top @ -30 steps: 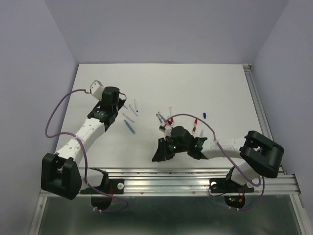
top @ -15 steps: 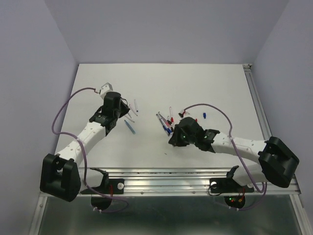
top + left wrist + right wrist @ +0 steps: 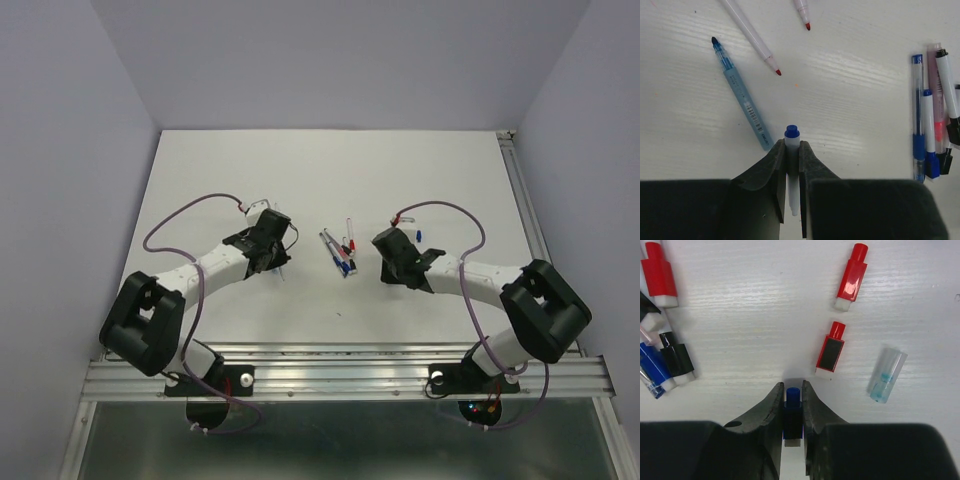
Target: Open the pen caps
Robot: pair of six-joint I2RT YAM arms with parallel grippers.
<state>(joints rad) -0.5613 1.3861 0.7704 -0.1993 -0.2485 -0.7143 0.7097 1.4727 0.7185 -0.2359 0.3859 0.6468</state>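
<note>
- On the desk [image 3: 250, 160], between the two arms, lies a bunch of pens [image 3: 340, 254]; it is the nearest unopened work for either arm.
- The left arm's fingers [image 3: 767, 170] are clamped on a white-barrelled pen [image 3: 792, 150]. Its long axis runs straight out along the fingers, and a blue end pokes past their tips.
- The right arm's fingers [image 3: 771, 407] are closed on a loose blue cap [image 3: 792, 396], held just above the desk.
- Ahead of them and to their right lie two red caps [image 3: 830, 351] and a clear cap [image 3: 887, 375], all close by, so I judge the blue cap only needs dropping there.
- From the left wrist, the bunch sits off to the right, roughly parallel to the held pen, while a bare blue pen [image 3: 740, 95] lies just to its left.
</note>
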